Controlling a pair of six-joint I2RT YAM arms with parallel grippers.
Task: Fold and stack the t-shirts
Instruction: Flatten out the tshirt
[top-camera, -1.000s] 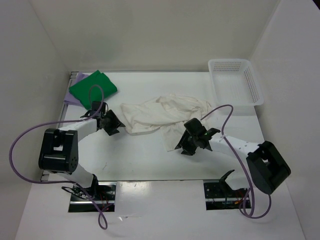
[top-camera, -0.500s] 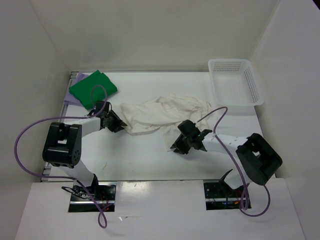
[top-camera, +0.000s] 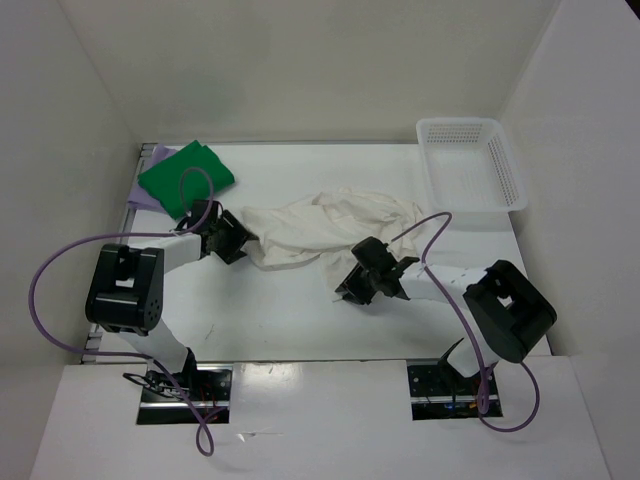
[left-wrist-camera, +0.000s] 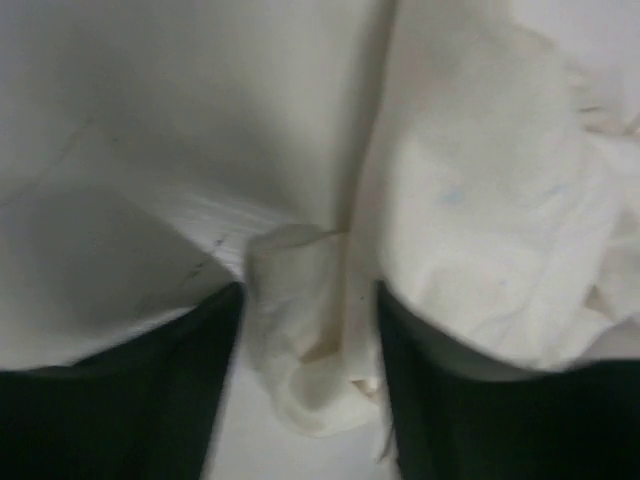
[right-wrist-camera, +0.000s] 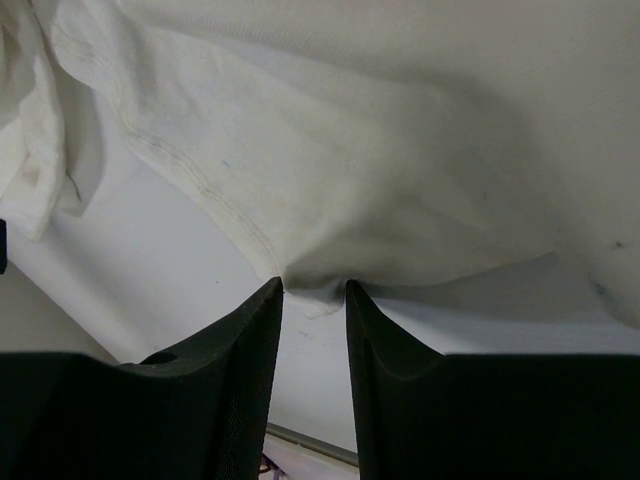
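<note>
The left arm (top-camera: 170, 252) lies low over the tabletop (top-camera: 290, 325). Its forearm runs from the dark shoulder block at the near left out to the right, ending at the left tip of the white shirt (top-camera: 320, 222). The left jaws stand part-way apart with a crumpled wad of that shirt filling the gap between the two dark fingers (left-wrist-camera: 150, 400). Whether they are squeezing it I cannot tell.

The right arm (top-camera: 445, 285) mirrors it, its elbow block at the near right and its forearm reaching left to the shirt's near hem. The right jaws are drawn close together, and the stitched hem puckers into the narrow gap at the tips of the fingers (right-wrist-camera: 230, 380), but they do not have the edge pinched yet.

The white shirt sprawls rumpled across the middle of the tabletop, its far right corner near the basket (top-camera: 505, 185). The green shirt (top-camera: 185, 177) sits folded in the far left corner on top of the lavender shirt (top-camera: 140, 195), just beyond the left arm's wrist.

A broad bare strip of tabletop lies between the shirt's near edge and the arm bases, and another runs behind the shirt from the green shirt to the basket. The side walls stand close on both sides: the folded pair lies against the left edge and the basket against the right.
</note>
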